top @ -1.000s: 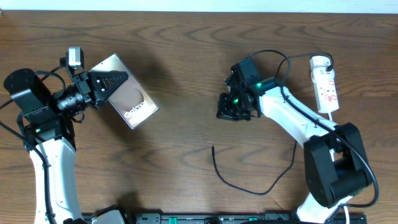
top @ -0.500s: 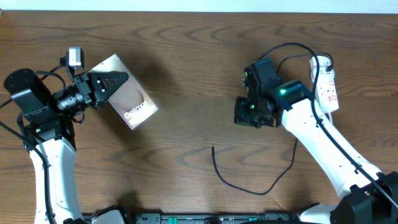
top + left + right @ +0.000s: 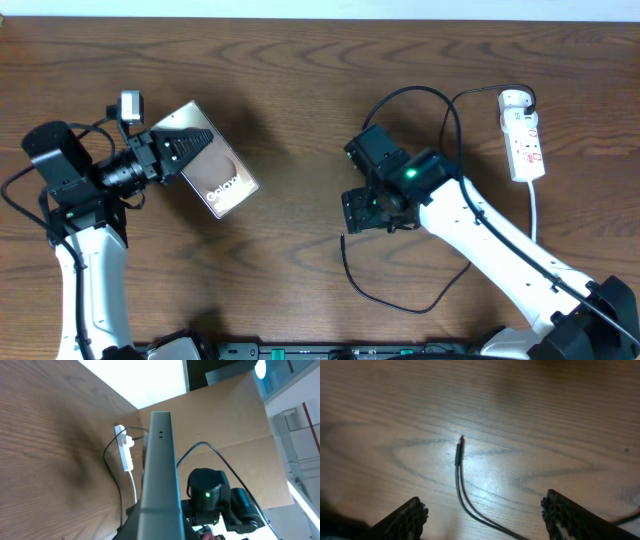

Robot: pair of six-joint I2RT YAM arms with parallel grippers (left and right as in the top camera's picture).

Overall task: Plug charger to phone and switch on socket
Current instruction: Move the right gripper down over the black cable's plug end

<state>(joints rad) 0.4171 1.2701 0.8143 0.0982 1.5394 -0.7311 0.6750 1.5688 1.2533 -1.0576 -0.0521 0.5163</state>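
Item 1: phone (image 3: 212,173). Bronze-brown face with white "Galaxy" lettering, held clear of the table (image 3: 300,90) at the left side, tilted. In the left wrist view it shows edge-on as a grey slab (image 3: 160,475) rising up the middle of the frame.

Item 2: left gripper (image 3: 185,142). Clamped tight on the phone's upper left end; dark fingers (image 3: 178,132) lie over its face in the overhead view.

Item 3: charger (image 3: 400,296). Thin black cable lying loose on the wood at lower centre, curving in a shallow U. Its plug tip (image 3: 459,448) rests flat on the table, free of both grippers and well apart from the phone.

Item 4: right gripper (image 3: 362,212). Hangs over the tip end of the charger near table centre. In the right wrist view its 2 fingers (image 3: 405,519) stand wide apart at the frame's lower corners, with the tip between and beyond them, nothing gripped.

Item 5: socket (image 3: 523,135). Narrow white strip with red marks, lying at the far right, well apart from both grippers. A rounded white plug (image 3: 514,99) sits at its far end; a white cord (image 3: 534,205) runs from its near end. Switch positions probably too small to read.
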